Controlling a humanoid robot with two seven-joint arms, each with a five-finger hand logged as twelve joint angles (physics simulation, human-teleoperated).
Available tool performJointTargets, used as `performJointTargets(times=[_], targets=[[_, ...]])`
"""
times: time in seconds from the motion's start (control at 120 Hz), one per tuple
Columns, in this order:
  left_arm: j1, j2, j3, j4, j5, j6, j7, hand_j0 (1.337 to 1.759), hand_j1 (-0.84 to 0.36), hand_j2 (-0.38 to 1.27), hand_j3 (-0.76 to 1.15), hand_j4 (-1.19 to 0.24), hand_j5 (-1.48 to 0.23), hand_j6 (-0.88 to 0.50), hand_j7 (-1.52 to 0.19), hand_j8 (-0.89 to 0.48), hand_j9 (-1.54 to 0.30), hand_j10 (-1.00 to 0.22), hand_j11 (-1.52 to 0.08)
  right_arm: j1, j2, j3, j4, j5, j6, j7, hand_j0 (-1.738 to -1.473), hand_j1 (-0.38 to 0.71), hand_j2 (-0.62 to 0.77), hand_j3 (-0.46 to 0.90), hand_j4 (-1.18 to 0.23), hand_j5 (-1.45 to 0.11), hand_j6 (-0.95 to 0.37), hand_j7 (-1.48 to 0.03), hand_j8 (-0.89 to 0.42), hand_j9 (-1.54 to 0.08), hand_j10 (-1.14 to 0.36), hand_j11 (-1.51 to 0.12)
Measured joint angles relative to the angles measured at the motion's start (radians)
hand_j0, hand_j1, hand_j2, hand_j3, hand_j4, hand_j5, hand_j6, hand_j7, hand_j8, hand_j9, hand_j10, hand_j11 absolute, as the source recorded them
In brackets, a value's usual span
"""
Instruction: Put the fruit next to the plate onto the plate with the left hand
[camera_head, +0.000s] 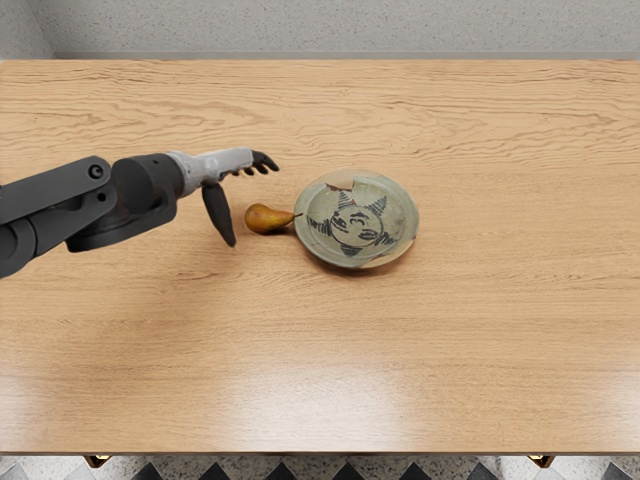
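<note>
a small yellow-brown pear (264, 218) is seen lying on its side on a wooden desk (450, 340), just left of a patterned plate (407, 222), with its stem pointed at the rim. the left hand (225, 170) is held open and empty just beside the pear, with the thumb hanging down. the pear is judged light, firm, smooth and apt to roll, and is best gripped around its wide belly. nothing is seen in the way, though the plate's raised rim must be cleared.
</note>
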Motion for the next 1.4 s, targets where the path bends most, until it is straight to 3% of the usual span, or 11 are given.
performJointTargets(times=[0.175,0.492,0.867,1.4], targets=[[0.010,-0.022,0.062,0.004,0.033,0.162,-0.006,1.658,0.05,0.05,0.00,-0.25,-0.32,-0.25,-0.32,-0.25,-0.32,-0.25,-0.32,0.000,0.000,0.000,0.000,0.000,0.000,0.000,-1.658,-0.35,0.00,0.00,0.00,0.00,0.00,0.00,0.00,0.00,0.00,0.00],[0.034,-0.057,0.101,0.034,0.048,0.235,-0.014,1.658,0.02,0.06,0.00,-0.28,-0.36,-0.28,-0.36,-0.28,-0.36,-0.28,-0.36,0.000,0.000,0.000,0.000,0.000,0.000,0.000,-1.658,-0.35,0.00,0.00,0.00,0.00,0.00,0.00,0.00,0.00,0.00,0.00],[0.034,-0.141,0.135,0.134,0.052,0.251,-0.034,1.658,0.00,0.06,0.00,-0.29,-0.38,-0.29,-0.38,-0.29,-0.38,-0.29,-0.38,0.000,0.000,0.000,0.000,0.000,0.000,0.000,-1.658,-0.35,0.00,0.00,0.00,0.00,0.00,0.00,0.00,0.00,0.00,0.00],[0.034,-0.152,0.151,0.146,0.050,0.253,-0.032,1.658,-0.16,0.09,0.00,-0.42,-0.55,-0.43,-0.55,-0.43,-0.55,-0.42,-0.55,0.000,0.000,0.000,0.000,0.001,0.000,0.000,-1.658,-0.35,0.00,0.00,0.00,0.00,0.00,0.00,0.00,0.00,0.00,0.00]])
